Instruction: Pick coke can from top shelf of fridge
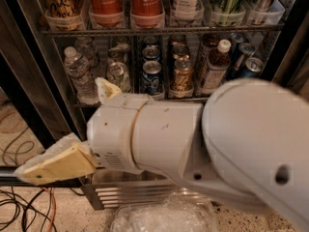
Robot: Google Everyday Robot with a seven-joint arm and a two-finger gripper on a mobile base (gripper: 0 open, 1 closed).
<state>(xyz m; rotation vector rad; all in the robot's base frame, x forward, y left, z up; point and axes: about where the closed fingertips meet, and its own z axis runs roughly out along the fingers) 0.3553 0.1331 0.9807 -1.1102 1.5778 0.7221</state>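
Two coke cans, red with white script, stand side by side in clear trays on the top shelf (193, 30) of the fridge (29, 81): one on the left (105, 3), one on the right (145, 1). Their tops are cut off by the frame edge. My gripper (63, 127) is low at the left, in front of the fridge base and well below the cans. One beige finger (53, 163) points left and the other finger (107, 88) sticks up behind the white wrist. The fingers stand apart and hold nothing.
My bulky white arm (251, 149) fills the lower right and hides the fridge's lower racks. The middle rack holds water bottles (79, 74) and short cans (152, 74). Cables (29, 207) lie on the floor at the left. Crumpled clear plastic (164, 216) lies below the steel grille (125, 192).
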